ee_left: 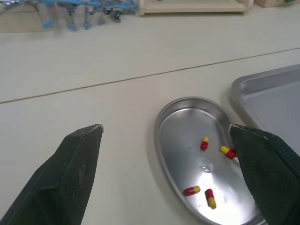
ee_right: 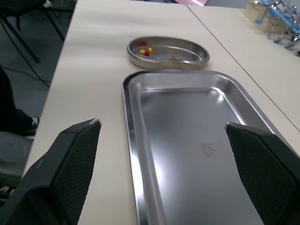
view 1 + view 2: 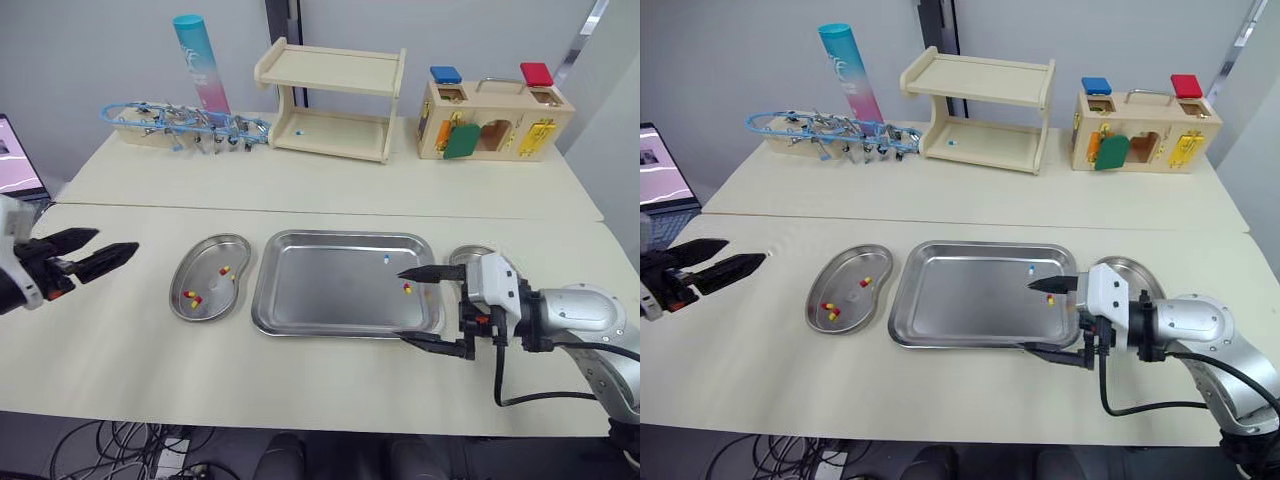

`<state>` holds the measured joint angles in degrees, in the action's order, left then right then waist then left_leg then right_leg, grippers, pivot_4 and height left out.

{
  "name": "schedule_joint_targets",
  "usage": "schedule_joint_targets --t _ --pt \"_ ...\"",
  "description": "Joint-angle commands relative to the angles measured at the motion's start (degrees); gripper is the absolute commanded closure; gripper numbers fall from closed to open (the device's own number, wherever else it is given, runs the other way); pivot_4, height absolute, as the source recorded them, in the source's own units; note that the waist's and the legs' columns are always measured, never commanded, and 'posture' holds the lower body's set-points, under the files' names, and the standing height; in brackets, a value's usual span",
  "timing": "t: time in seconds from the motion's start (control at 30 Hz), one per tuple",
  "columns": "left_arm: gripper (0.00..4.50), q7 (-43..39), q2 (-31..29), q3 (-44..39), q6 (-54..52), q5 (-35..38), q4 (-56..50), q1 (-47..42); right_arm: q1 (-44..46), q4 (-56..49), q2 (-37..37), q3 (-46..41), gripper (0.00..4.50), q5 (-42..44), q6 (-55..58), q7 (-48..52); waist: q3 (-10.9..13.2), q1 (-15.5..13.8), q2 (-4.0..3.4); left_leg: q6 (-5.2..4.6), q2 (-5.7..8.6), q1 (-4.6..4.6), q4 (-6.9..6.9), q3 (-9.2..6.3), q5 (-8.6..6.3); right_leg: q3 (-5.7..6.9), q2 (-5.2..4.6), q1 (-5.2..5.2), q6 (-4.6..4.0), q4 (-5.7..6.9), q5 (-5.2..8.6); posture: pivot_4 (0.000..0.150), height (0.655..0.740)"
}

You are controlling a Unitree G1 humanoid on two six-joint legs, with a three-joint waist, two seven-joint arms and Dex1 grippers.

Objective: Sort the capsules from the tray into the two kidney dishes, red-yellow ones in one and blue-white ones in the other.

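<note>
A steel tray at mid-table holds one blue-white capsule and one red-yellow capsule near its right end. The right gripper, fingers spread and holding nothing, straddles that end and partly hides the right kidney dish. The left kidney dish, just beside the tray, holds four red-yellow pills. The left gripper, also spread and holding nothing, hovers well to the left. A wooden shelf, a lock box and a clip rack stand behind.

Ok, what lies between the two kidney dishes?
The steel tray, with a blue-white capsule and a red-yellow capsule near its right end, by the open right pincer. The left eye view shows it.
</note>
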<state>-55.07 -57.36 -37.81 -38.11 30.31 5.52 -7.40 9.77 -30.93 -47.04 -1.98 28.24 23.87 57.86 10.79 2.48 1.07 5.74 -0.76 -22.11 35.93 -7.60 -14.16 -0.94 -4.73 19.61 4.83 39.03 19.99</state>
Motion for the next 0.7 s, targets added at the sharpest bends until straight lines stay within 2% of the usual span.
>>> schedule_joint_targets --t 0.03,0.3,0.5,0.7 --pt "0.03 2.8 1.1 -4.0 8.1 -3.7 2.6 3.3 -3.3 3.9 -2.6 -7.8 0.00 -3.1 -5.6 0.3 0.0 -0.3 0.00 0.00 0.00 0.00 0.00 0.01 0.00 -0.01 0.00 0.00 0.00 -0.01 0.00 0.150 0.7400" --pt "0.03 5.7 4.6 -5.3 21.8 -7.6 11.9 9.1 -12.6 15.8 -6.5 -21.4 0.00 -5.6 -12.1 3.0 0.0 -0.6 0.00 0.00 -0.01 0.00 -0.02 0.07 0.00 -0.04 -0.01 -0.01 -0.01 0.00 0.00 0.150 0.7400" --pt "0.03 5.4 5.5 -3.7 26.3 -7.8 16.2 11.0 -23.2 22.2 -7.5 -30.0 0.00 -7.7 -14.6 4.7 0.0 -0.7 0.02 -0.01 0.00 0.01 -0.07 0.08 -0.01 -0.02 -0.02 -0.03 -0.01 -0.03 0.00 0.150 0.7400" --pt "0.03 4.2 5.6 -3.0 26.5 -7.2 17.0 12.1 -27.7 25.6 -7.0 -33.2 0.00 -8.1 -14.2 4.8 0.0 -0.4 0.01 -0.01 -0.01 0.20 -0.08 0.10 -0.01 -0.05 -0.02 -0.21 -0.02 0.00 0.00 0.150 0.7400"
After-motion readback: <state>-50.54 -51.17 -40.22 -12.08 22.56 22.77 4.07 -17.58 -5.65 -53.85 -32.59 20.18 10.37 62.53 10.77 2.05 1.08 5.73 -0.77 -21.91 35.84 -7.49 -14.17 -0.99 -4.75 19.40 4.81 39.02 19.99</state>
